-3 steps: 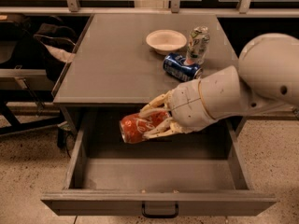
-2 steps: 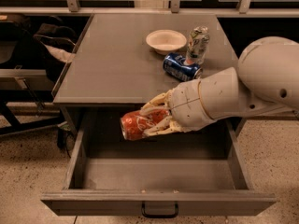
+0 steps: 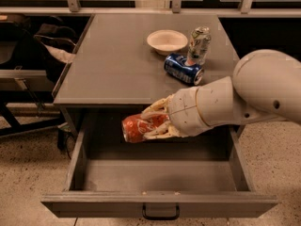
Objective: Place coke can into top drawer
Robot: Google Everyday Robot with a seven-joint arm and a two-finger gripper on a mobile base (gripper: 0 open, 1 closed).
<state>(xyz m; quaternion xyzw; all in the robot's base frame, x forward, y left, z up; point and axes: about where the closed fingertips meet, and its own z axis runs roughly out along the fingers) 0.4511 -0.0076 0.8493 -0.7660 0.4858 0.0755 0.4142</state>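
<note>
- The fingers (image 3: 156, 109) close above and below the coke can (image 3: 137, 128), pinching it on its side with one end pointing left.
- The gripper (image 3: 153, 124) hangs over the rear half of the open top drawer (image 3: 160, 204), just in front of the front edge of the tabletop (image 3: 117, 65).
- How far the can is above the drawer floor is hard to tell. Let go from any height, a can lying sideways would likely roll or bounce against a drawer wall.
- The wrist sits above the tabletop's height, so an upward move is clear.
- The visible part of the drawer floor is bare, and nothing blocks the way down.
- A blue can (image 3: 183, 68) lies on the tabletop near the arm (image 3: 244, 98); a careless swing of the arm could sweep it off.
- A pale upright can (image 3: 199, 44) and a bowl (image 3: 167, 40) stand further back, out of the way.
</note>
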